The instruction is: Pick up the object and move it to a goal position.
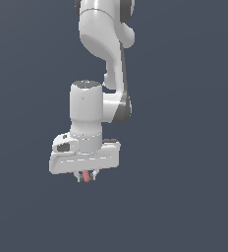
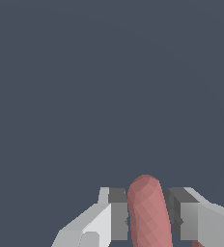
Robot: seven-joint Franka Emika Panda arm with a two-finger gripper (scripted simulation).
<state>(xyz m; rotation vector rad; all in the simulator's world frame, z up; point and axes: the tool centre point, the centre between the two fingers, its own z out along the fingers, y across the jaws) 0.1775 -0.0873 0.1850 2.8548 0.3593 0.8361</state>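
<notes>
The object [image 1: 87, 176] is a small dull red-pink piece poking out below the white hand in the exterior view. My gripper [image 1: 86, 177] is shut on it, with a short finger on either side. In the wrist view one rounded, ridged strand of the object [image 2: 147, 214] stands between the two grey pads [image 2: 118, 215], and both pads touch its sides. My gripper [image 2: 148, 217] hides the rest of the object. A small bit of pink shows beside the other finger at the frame's edge.
The white arm [image 1: 94, 106] rises from the hand toward the top of the exterior view. Around it there is only a uniform dark grey-blue background, with no other objects, edges or goal marker visible.
</notes>
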